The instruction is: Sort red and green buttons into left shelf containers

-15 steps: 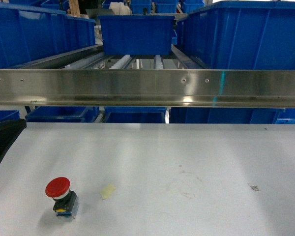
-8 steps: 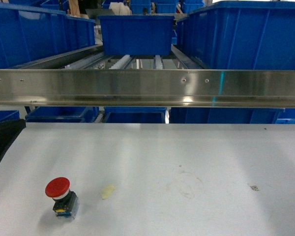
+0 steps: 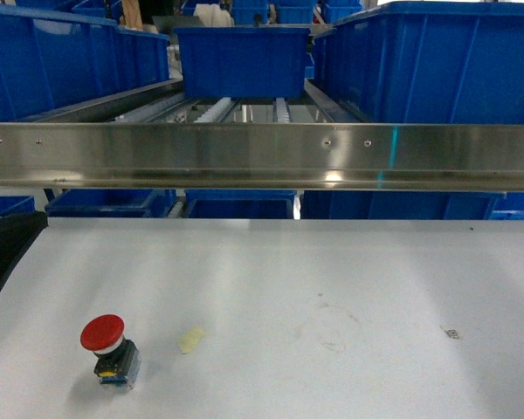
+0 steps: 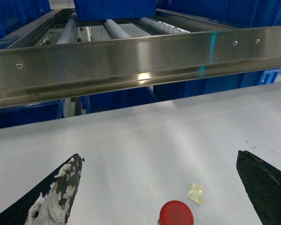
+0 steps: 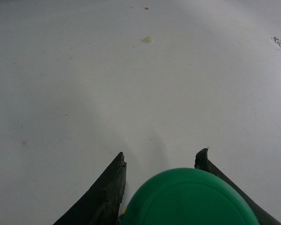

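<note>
- Red button (image 3: 107, 347) is seen upright near the table (image 3: 332, 262) front-left corner, w/ a yellowish scrap (image 3: 190, 339) just beside it; not yet binned.
- Left gripper (image 4: 159, 187) is held wide open above it, gripping nothing.
- Green button (image 5: 189, 197) is seen betw. the right gripper (image 5: 160, 161) fingers; a firm grip can't be confirmed.
- Blue bins (image 3: 70, 57) wait on the left shelf, behind a steel rail (image 3: 262, 155). Neither button is judged sorted; both drops are left.
</note>
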